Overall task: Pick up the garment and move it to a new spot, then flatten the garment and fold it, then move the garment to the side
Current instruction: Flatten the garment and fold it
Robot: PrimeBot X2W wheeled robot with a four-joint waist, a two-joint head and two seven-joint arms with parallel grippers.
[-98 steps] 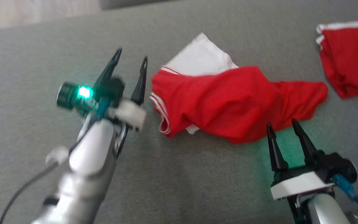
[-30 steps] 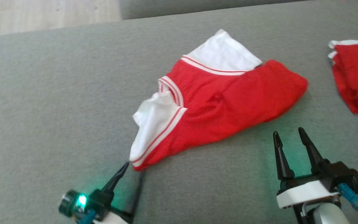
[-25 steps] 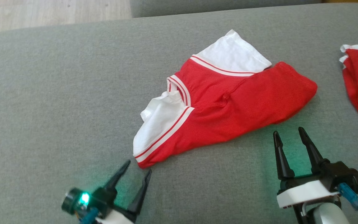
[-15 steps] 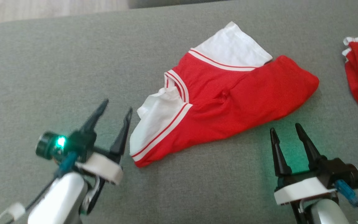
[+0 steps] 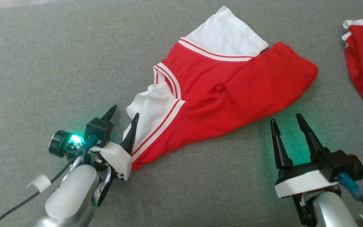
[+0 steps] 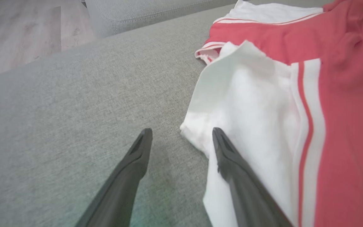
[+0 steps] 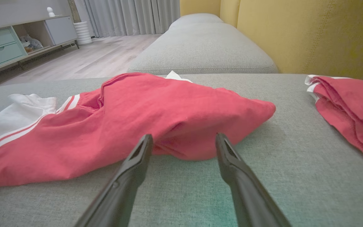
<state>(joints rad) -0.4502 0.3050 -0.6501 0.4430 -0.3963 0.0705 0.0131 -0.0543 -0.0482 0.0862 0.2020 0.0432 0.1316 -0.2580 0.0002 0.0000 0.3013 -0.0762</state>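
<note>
Left gripper (image 5: 124,112) is seen spread wide and empty at the near white sleeve (image 5: 150,110) of the garment (image 5: 238,94). In the left wrist view one finger is set over the sleeve's edge and the other over bare cushion, though contact cannot be confirmed. The garment is laid crumpled across the middle of the grey sofa cushion (image 5: 43,63), its red body bunched and a second white sleeve turned out at the far side. Right gripper (image 5: 285,119) is held open and empty, just short of the red hem. A second red garment (image 5: 362,63) is seen well apart at the right. Flattening is judged to be the step in hand. If only the sleeve's top layer were pinched, the folds beneath could be dragged rather than spread. The cushion weave could be snagged by too low an approach. Cloth could be carried onto the other garment by a long pull to the right.
</note>
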